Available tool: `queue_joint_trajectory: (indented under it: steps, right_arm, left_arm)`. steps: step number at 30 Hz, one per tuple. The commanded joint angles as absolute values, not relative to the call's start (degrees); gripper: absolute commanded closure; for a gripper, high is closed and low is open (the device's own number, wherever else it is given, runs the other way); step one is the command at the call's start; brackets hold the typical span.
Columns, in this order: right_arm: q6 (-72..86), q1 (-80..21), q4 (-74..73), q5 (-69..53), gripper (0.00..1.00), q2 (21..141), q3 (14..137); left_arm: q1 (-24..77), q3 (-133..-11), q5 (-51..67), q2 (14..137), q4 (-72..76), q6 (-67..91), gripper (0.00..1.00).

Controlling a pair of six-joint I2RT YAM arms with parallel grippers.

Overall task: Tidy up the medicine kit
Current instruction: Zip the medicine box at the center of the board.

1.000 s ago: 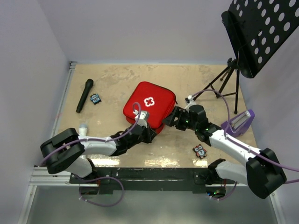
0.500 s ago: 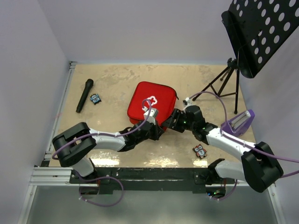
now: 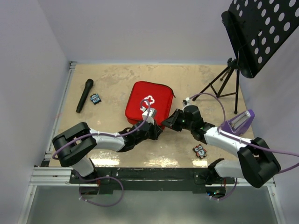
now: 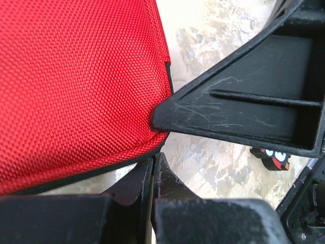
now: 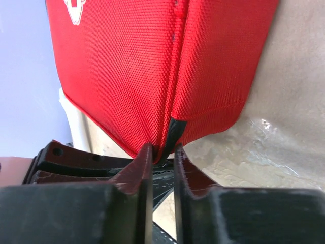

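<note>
Two claws are meeting at the 5 o'clock corner of the medicine kit (image 3: 147, 100). Right gripper (image 5: 162, 152) is standing narrow, pinching a black tab (image 5: 175, 130) at the seam, likely the zipper pull. Left gripper (image 4: 152, 163) is pressed fully together, its tips pinching the kit's black edge just beside the right claw. Kit is lying flat near the middle of the table (image 3: 112, 79), cross up and lid down, so its contents are not showing. Step in hand, by my judgement: unzipping, barely begun. Next move is calling for drawing the tab round the edge while the left tips are bracing the case against sliding. Microphone (image 3: 84, 95) is lying at 10 o'clock, well apart
</note>
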State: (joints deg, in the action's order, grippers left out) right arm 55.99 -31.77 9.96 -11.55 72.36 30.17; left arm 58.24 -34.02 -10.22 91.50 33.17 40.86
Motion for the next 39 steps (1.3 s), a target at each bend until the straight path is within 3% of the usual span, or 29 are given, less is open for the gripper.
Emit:
queue_joint_trajectory:
  steps: [1, 2, 25, 33, 39]
  right_arm:
    - [55.37, -31.55, 11.69, -7.03, 0.96, 74.44, 28.65]
    - [55.28, -31.55, 11.52, -6.94, 1.00, 74.53, 28.65]
    - [51.51, -30.94, 4.40, -0.17, 1.00, 73.21, 33.92]
    - [51.15, -30.94, 3.96, -0.27, 1.00, 73.13, 34.45]
    - [50.63, -30.85, 2.73, 1.05, 1.00, 71.81, 34.54]
  left_arm:
    - [59.06, -32.78, -7.73, 91.67, 35.16, 40.25, 1.00]
    - [59.06, -32.61, -7.82, 91.50, 35.16, 40.17, 1.00]
    - [57.92, -17.50, -15.55, 74.45, 27.86, 42.01, 1.00]
    - [57.83, -15.56, -14.15, 74.45, 32.60, 41.22, 1.00]
    - [57.83, -14.16, -20.82, 69.00, 26.99, 41.92, 1.00]
